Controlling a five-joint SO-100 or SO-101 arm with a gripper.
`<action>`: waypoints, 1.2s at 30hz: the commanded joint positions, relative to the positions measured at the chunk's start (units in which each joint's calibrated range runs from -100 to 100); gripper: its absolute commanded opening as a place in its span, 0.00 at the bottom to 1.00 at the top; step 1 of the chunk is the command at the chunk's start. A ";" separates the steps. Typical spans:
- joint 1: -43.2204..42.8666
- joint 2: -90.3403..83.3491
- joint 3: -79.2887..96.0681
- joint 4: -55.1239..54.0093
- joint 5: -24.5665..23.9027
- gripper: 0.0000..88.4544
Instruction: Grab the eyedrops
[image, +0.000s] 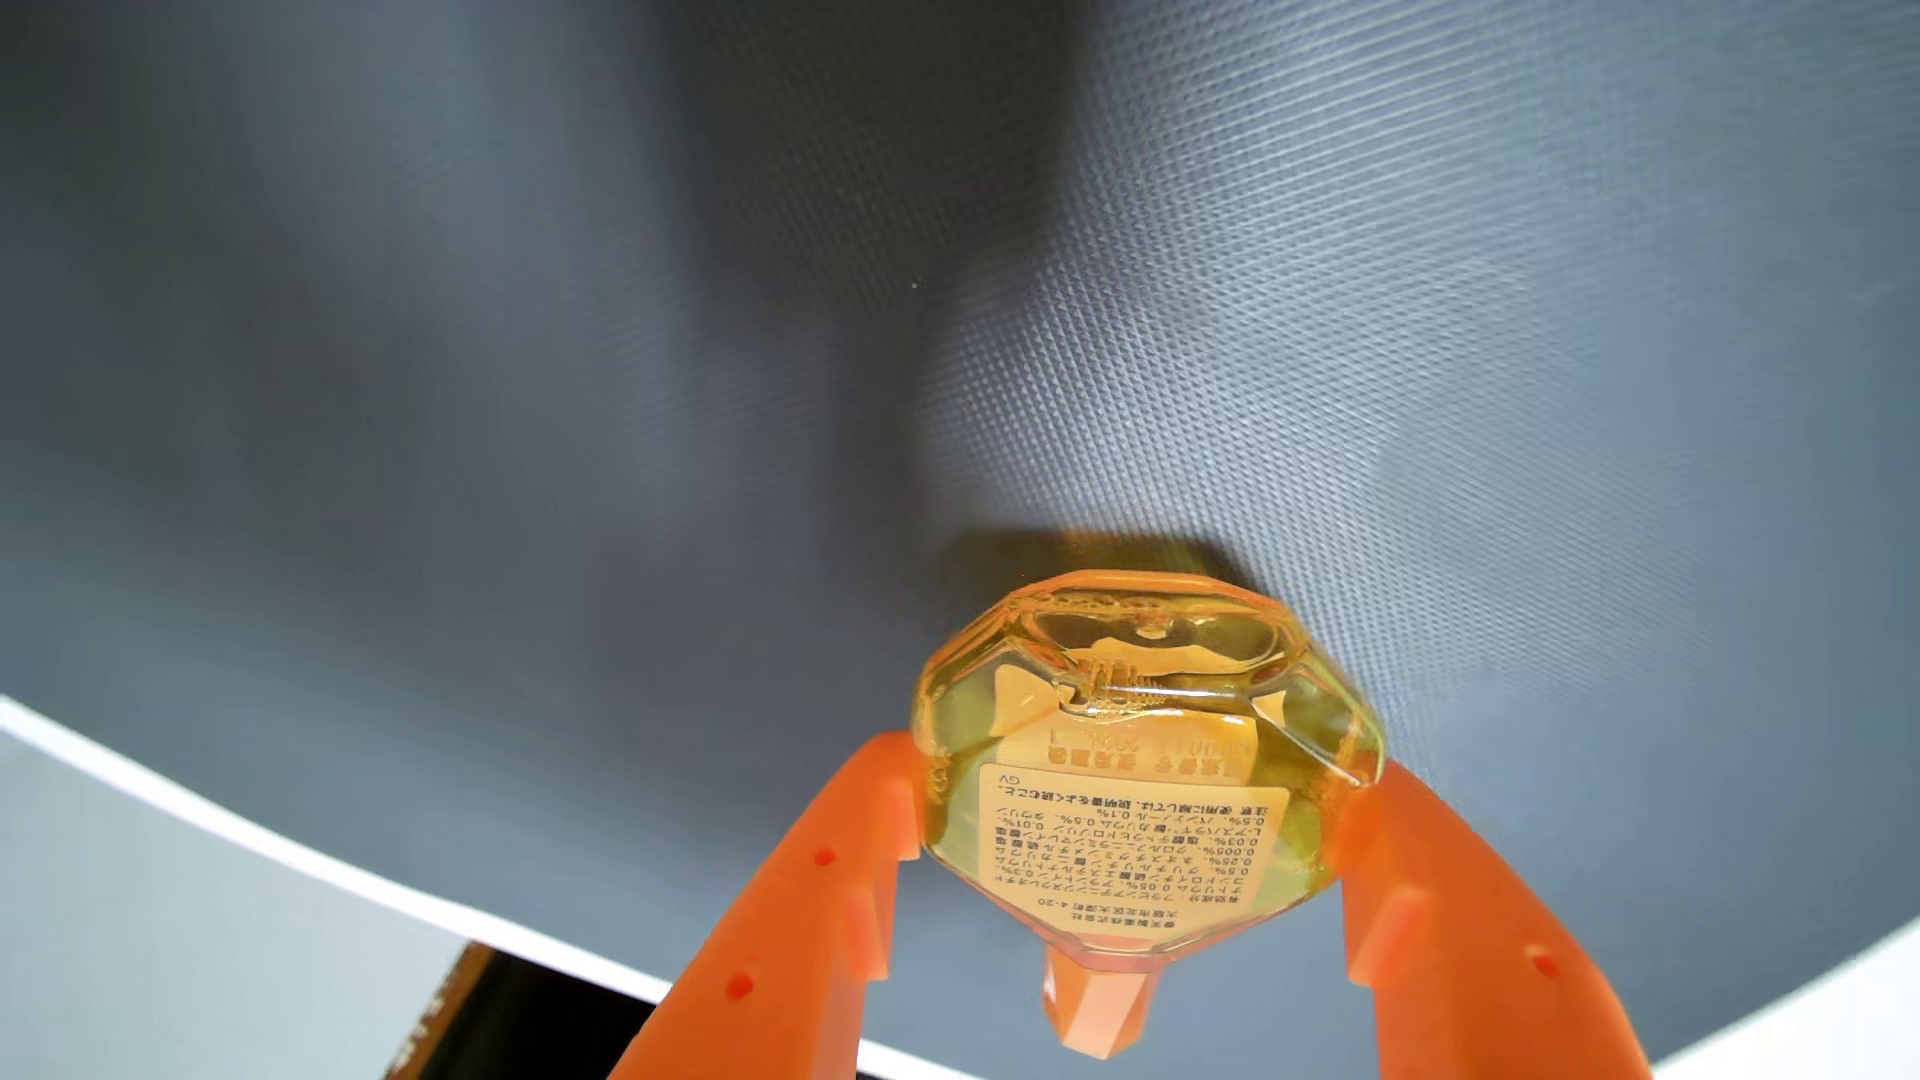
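Dark grey mat covers the surface (520, 363). Low and right of the middle, the eyedrops (1143, 768) bottle sits between the orange end effector (1127, 820) fingers, which squeeze both sides so it will not slip.

mat (520, 415): dark grey, woven texture | edge: white border | beyond: pale surface (156, 935)
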 joint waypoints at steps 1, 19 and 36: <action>0.37 -6.88 -1.33 1.93 -0.56 0.01; 0.12 -17.67 0.12 2.97 -5.80 0.01; -8.28 -30.15 15.33 0.37 -17.31 0.01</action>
